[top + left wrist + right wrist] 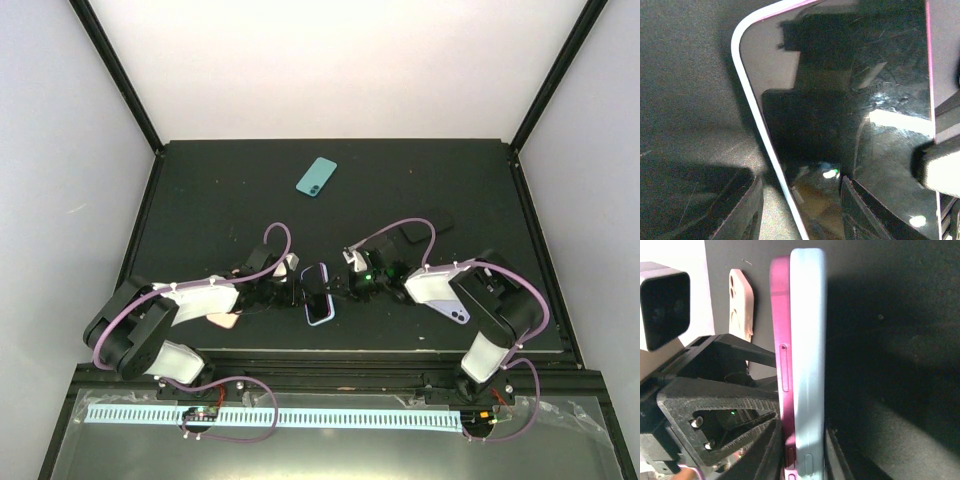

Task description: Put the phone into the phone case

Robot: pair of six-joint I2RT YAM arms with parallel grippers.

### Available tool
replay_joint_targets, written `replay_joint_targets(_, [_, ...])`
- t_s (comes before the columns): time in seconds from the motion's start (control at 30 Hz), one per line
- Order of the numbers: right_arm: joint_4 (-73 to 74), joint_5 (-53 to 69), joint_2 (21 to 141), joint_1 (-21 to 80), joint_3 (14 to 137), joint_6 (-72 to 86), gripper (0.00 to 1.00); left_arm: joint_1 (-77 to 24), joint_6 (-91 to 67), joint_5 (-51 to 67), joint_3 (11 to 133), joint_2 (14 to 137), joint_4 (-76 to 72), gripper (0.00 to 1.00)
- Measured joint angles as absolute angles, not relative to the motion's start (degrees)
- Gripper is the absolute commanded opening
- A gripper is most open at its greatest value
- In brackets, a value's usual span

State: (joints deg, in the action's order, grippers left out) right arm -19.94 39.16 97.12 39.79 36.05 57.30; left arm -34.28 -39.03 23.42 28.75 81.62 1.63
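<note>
The teal-green phone (316, 177) lies back up at the far middle of the black table, away from both grippers. The pale lavender phone case (453, 306), dark camera cut-out at its near corner, lies at the near right, partly under my right arm. My right gripper (341, 290) (800, 440) is shut across the thickness of a magenta-pink phone (782, 340) only partly seated in a pale blue case (809, 340) at the table's middle front (318, 295). My left gripper (293, 285) (800, 192) is open, straddling that case's pale rim (757, 120), one finger over the black screen.
A pale pink case (226, 320) (742, 305) lies at the near left by my left arm. One dark flat phone-sized item lies at the right, beyond my right arm. Black frame posts stand at the table's corners, with white walls beyond.
</note>
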Motion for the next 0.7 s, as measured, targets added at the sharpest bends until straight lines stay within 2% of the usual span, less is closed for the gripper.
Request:
replay_joint_targets(0.03, [-19.6,39.1,97.1,39.8,36.2,56.9,0.04,-34.3,-39.0,23.4,28.8,81.6,1.6,0.44])
replay_joint_targets(0.07, [-19.1,39.0,97.1,39.8,36.4,56.9,0.01,-34.3,-39.0,23.4,28.8,81.6,1.6,0.44])
replay_joint_targets(0.27, [-13.6,34.9,94.0,39.9,36.5,53.8,0.02,-34.2,-39.9,22.5,27.1,79.2,1.3,0.48])
replay_joint_targets(0.57, [-12.7,32.5,87.2,39.9,33.3,52.5,0.01,-28.8,-42.5,28.7,21.1,69.1,-3.2,0.71])
replay_joint_targets(0.7, [-17.4,33.9,81.1,39.9,30.4,54.0,0.01,-26.9,-43.2,34.7,20.0,64.1,-5.6,0.74])
